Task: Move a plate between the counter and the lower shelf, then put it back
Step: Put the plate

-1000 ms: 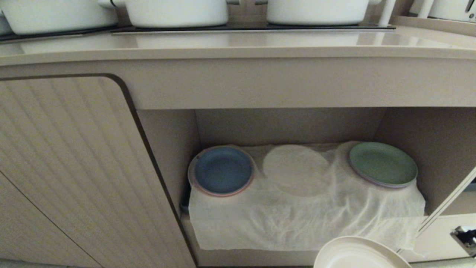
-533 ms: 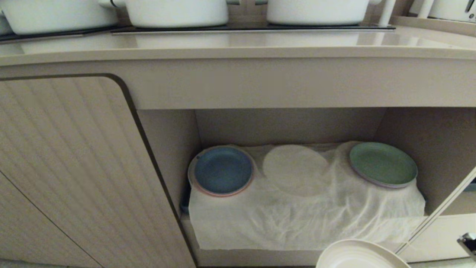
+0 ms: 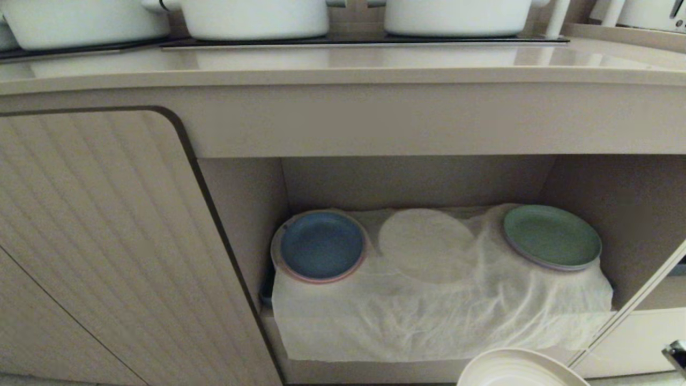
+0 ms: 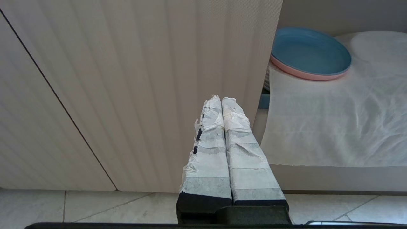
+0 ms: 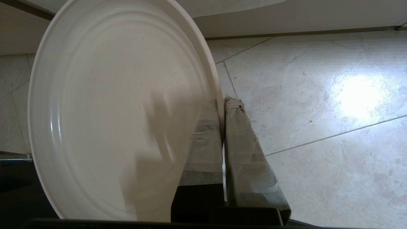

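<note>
The cream plate (image 3: 517, 371) pokes into the bottom of the head view, low in front of the lower shelf (image 3: 429, 327). In the right wrist view my right gripper (image 5: 223, 103) is shut on the plate's (image 5: 117, 111) rim, one taped finger on each face, and holds it above the tiled floor. A bit of that gripper (image 3: 676, 355) shows at the head view's lower right edge. The counter (image 3: 343, 67) runs across the top. My left gripper (image 4: 221, 100) is shut and empty, parked in front of the ribbed cabinet door (image 4: 143, 79).
On the shelf's white cloth sit a blue plate on a pink plate (image 3: 320, 245) at left and a green plate (image 3: 552, 237) at right, with a round cloth-covered bump (image 3: 426, 244) between them. White pots (image 3: 252, 16) stand on the black hob panels. The open door edge (image 3: 638, 297) slants at right.
The plate and the right gripper have sunk slightly toward the bottom edge of the head view. The shelf, the counter and the left arm have not moved.
</note>
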